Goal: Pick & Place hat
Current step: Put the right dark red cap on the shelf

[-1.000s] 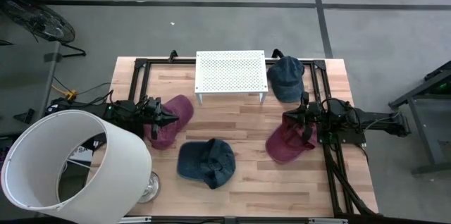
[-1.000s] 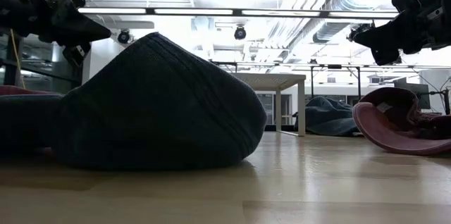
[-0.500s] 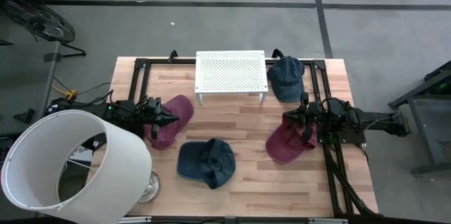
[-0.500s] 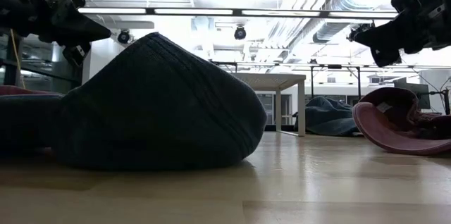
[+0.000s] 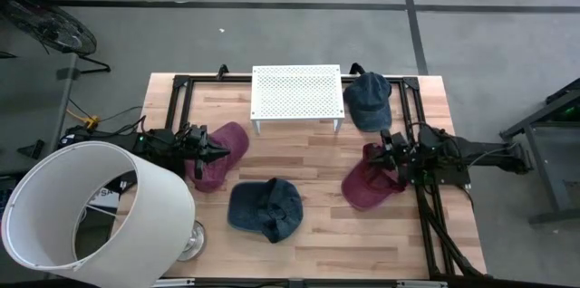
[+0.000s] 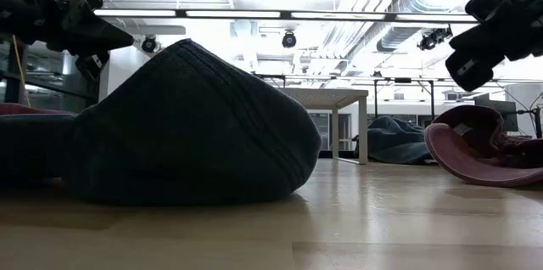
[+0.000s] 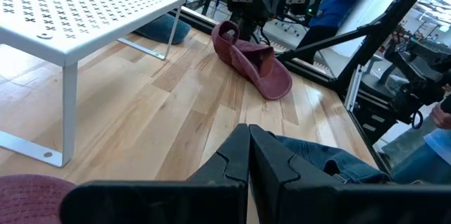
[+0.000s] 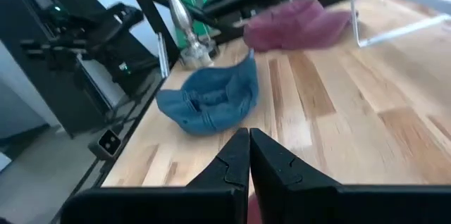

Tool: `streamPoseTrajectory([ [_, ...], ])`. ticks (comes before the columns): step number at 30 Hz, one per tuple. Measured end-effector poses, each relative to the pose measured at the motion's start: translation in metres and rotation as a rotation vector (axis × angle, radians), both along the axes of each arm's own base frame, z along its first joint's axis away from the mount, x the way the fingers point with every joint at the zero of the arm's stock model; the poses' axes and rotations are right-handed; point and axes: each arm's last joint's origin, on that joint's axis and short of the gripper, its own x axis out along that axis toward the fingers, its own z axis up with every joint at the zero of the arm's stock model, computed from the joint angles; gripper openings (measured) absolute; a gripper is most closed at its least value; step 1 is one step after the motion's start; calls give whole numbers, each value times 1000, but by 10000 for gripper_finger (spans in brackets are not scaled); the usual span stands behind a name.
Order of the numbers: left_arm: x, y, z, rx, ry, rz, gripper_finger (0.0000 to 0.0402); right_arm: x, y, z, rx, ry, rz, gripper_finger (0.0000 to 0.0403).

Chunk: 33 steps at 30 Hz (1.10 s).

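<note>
Four hats lie on the wooden table. A maroon hat (image 5: 224, 154) lies at the left, and my left gripper (image 5: 220, 150) hovers shut above it, well off the table in the low view (image 6: 114, 42). A blue hat (image 5: 265, 208) lies in the near middle (image 8: 211, 97). A second maroon hat (image 5: 370, 184) lies at the right, brim side up (image 7: 250, 58). My right gripper (image 5: 381, 155) hangs shut over its far edge, pointing nearly level above it (image 6: 460, 75). Another blue hat (image 5: 367, 98) lies at the far right.
A white perforated rack (image 5: 297, 93) stands on thin legs at the far middle. A lamp with a big white shade (image 5: 91, 211) stands at the near left corner. A black frame (image 5: 181, 84) runs along the table's edges. Bare wood (image 5: 317, 157) lies between the hats.
My right gripper has turned a little, and has shifted slightly toward the table's near edge. It has stayed shut. The hats have not moved.
</note>
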Motion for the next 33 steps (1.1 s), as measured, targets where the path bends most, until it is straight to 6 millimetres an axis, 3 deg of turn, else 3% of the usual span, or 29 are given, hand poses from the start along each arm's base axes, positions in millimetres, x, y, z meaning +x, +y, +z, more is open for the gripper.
streamPoseTrajectory([
  [8, 0, 0, 0, 0, 0, 0, 1, 11, -1, 29, 85, 191, -53, 3],
  [19, 0, 0, 0, 0, 0, 0, 1, 57, 1, 68, 198, 485, 110, 3],
  [28, 0, 0, 0, 0, 0, 0, 1, 89, 0, 81, -81, 681, 294, 9],
  [33, 0, 0, 0, 0, 0, 0, 1, 101, 0, 76, -337, 773, 422, 31],
])
